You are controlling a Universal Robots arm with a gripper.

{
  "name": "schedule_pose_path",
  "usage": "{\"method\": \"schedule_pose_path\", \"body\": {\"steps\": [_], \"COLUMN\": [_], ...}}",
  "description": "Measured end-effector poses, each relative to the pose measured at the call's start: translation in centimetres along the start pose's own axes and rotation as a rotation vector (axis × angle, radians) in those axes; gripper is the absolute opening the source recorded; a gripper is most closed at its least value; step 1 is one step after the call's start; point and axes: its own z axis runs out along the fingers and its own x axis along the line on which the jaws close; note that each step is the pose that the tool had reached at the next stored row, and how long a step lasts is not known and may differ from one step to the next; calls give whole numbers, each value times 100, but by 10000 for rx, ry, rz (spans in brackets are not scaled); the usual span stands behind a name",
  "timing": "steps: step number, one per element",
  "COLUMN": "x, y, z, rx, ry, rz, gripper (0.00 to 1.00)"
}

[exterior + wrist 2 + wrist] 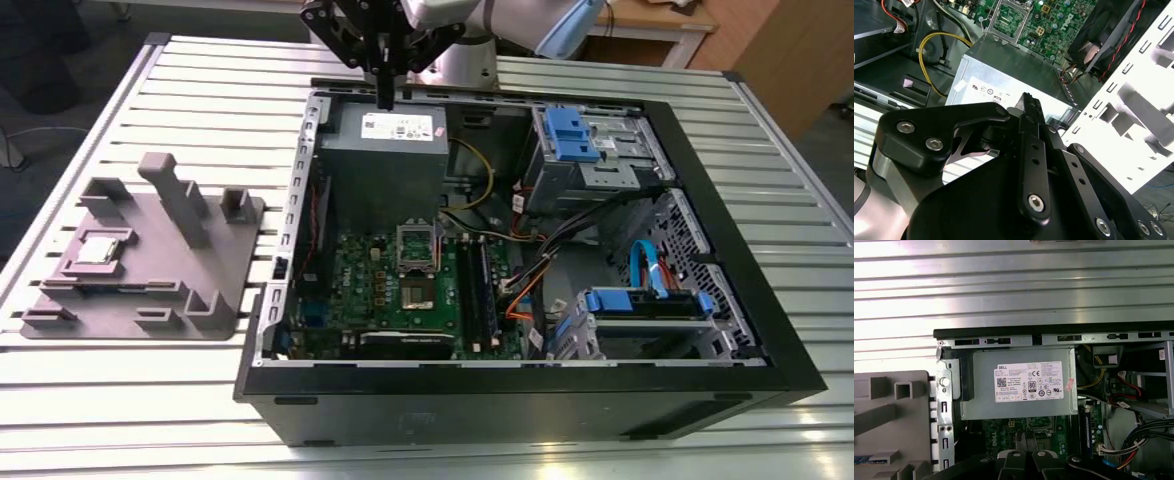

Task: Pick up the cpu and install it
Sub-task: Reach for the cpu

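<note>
So the cpu (100,248) is sitting on the grey tray (147,300) on the exterior view's left. It's outside the PC case (747,300) and well apart from the gripper (386,95). The tray's upright blocks are standing right around the chip, and the case's side wall is sitting between the tray and the green motherboard (387,300). Everything is resting on a slatted metal table (200,80).

Inside the case, the power supply (387,160) is taking up the far end. 1 square socket frame (418,243) is standing tipped up on the board. 2 blue drive brackets (567,135) are showing on the exterior view's right, with a tangle of cables between them and the board.

The arm is hanging over the far edge of the case with the gripper pointing straight down, tips just above the power supply. In both wrist views the supply's labelled face is lying below the fingers (1031,107). The fingers are pressing together with nothing between them, so it isn't grasping anything.
</note>
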Motion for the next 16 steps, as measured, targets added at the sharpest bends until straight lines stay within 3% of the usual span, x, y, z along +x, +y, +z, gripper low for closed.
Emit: {"method": "schedule_pose_path", "body": {"steps": [16], "x": [121], "y": [-9], "z": [-3], "rx": [0], "ry": [0], "rz": [0], "gripper": [11]}}
